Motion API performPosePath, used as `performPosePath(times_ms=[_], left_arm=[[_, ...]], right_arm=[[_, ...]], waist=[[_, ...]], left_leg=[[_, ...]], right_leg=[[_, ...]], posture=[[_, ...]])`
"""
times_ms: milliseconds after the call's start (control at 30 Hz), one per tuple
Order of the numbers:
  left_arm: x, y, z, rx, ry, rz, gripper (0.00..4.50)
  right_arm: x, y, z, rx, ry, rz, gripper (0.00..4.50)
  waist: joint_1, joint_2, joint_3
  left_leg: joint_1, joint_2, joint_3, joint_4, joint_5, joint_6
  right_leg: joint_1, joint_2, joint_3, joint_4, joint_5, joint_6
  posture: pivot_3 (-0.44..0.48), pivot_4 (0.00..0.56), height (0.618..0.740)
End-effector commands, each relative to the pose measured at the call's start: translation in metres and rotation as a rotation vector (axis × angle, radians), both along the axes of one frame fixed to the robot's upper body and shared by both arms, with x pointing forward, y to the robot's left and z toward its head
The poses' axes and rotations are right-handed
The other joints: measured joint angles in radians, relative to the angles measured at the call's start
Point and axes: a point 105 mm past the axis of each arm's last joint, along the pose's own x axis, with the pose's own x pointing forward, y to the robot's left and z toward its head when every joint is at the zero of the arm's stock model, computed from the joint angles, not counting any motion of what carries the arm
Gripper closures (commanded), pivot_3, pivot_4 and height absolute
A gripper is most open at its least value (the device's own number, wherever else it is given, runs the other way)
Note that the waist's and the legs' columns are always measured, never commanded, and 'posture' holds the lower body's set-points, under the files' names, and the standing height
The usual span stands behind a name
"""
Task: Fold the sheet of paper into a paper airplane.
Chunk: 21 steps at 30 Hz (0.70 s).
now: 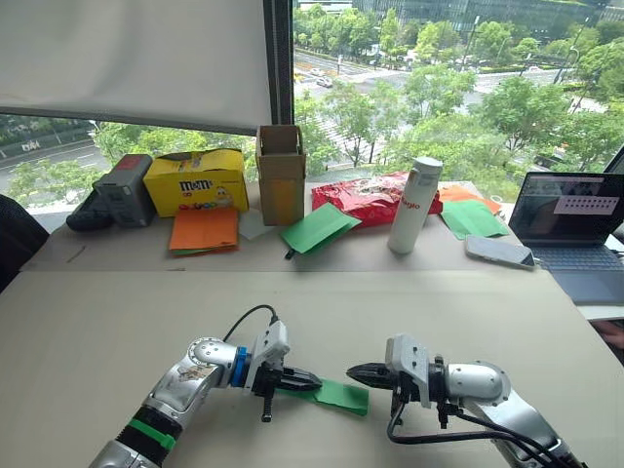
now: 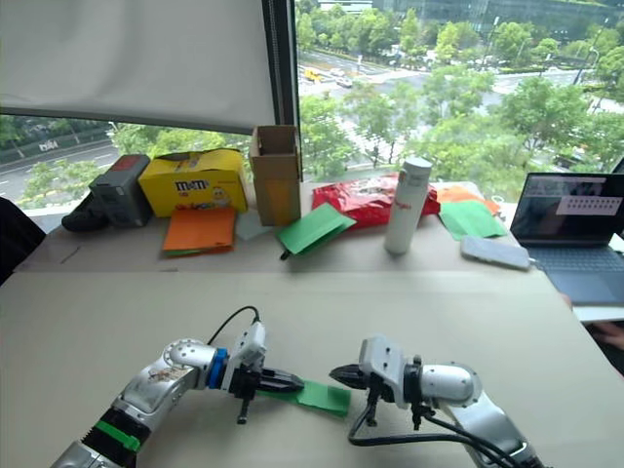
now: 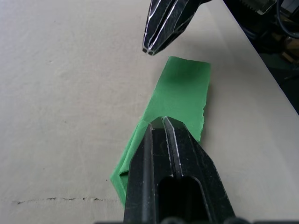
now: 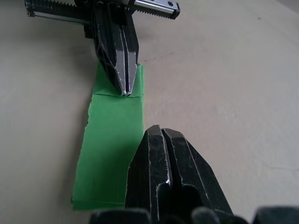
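Paper airplane [image 1: 336, 394]: narrow folded strip, table [image 1: 97, 331] near edge, 6 o'clock. Left gripper [image 1: 310, 378] clenched, tips pressing near its middle. Right gripper [image 1: 353, 371] clenched, empty, at far edge. Late crease-pressing step, probably; next needs wing lifted.

Counts of things on the two tables

Two grippers: the left gripper [image 1: 310, 378] and the right gripper [image 1: 357, 371], both low in the frame's middle, with one folded green paper strip [image 1: 336, 394] between them. Along the back, mid-frame: one yellow candy box [image 1: 196, 180] at left, one dark grey device [image 1: 119, 191] further left, one brown cardboard box [image 1: 281, 174], one red snack bag [image 1: 366, 199], one white bottle [image 1: 414, 205], one phone [image 1: 499, 252] and one laptop [image 1: 573, 221] at the right edge. Loose coloured paper: one orange stack [image 1: 205, 231], one further orange sheet [image 1: 458, 194], and two green sheets [image 1: 318, 228] [image 1: 472, 217].
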Motion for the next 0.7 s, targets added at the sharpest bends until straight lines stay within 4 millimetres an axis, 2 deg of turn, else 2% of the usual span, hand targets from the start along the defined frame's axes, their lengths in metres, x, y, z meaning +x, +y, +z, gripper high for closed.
performPosePath(times_ms=[33, 167, 300, 467, 600, 700], left_arm=[[0.004, 0.020, -0.016, 0.074, 0.046, 0.104, 4.50], [0.007, 0.028, -0.007, 0.014, 0.075, 0.164, 4.50], [0.013, 0.035, 0.003, -0.062, 0.142, 0.238, 4.50], [0.015, 0.033, 0.012, -0.116, 0.146, 0.249, 4.50], [0.026, 0.036, 0.041, -0.181, 0.049, 0.260, 4.50], [0.033, 0.041, 0.060, -0.195, -0.026, 0.266, 4.50]], right_arm=[[-0.003, -0.001, -0.015, -0.042, 0.031, -0.011, 4.44], [-0.010, -0.001, -0.024, -0.033, 0.071, -0.031, 4.44], [-0.011, 0.002, -0.023, -0.014, 0.079, -0.033, 4.44], [-0.005, 0.004, -0.018, -0.002, 0.052, -0.040, 4.44], [0.003, 0.001, -0.002, 0.028, -0.004, -0.050, 4.44], [0.009, -0.001, 0.018, 0.061, -0.055, -0.049, 4.44]], waist=[[-0.005, 0.000, 0.000], [-0.008, 0.000, 0.000], [-0.011, -0.001, 0.000], [-0.012, -0.002, 0.001], [-0.012, -0.005, 0.003], [-0.012, -0.006, 0.004]], left_leg=[[0.001, 0.000, 0.000, 0.000, 0.000, 0.000], [0.002, 0.002, 0.000, 0.000, 0.000, 0.000], [0.002, 0.003, 0.000, 0.000, 0.000, 0.000], [0.002, 0.003, 0.000, 0.000, 0.000, 0.000], [0.001, 0.003, 0.000, 0.000, 0.000, -0.001], [-0.001, 0.003, 0.000, 0.000, 0.000, -0.001]], right_leg=[[0.000, 0.000, 0.000, 0.000, 0.000, 0.000], [0.001, 0.002, 0.000, 0.001, 0.000, -0.001], [0.000, 0.003, 0.000, 0.001, -0.001, -0.002], [0.000, 0.003, 0.000, 0.001, -0.001, -0.002], [-0.002, 0.003, 0.000, 0.002, -0.001, -0.002], [-0.003, 0.002, 0.000, 0.002, -0.001, -0.002]], posture=[[0.000, 0.150, 0.739], [0.000, 0.150, 0.739], [0.000, 0.150, 0.739], [0.000, 0.150, 0.739], [0.000, 0.150, 0.739], [0.000, 0.150, 0.739]])
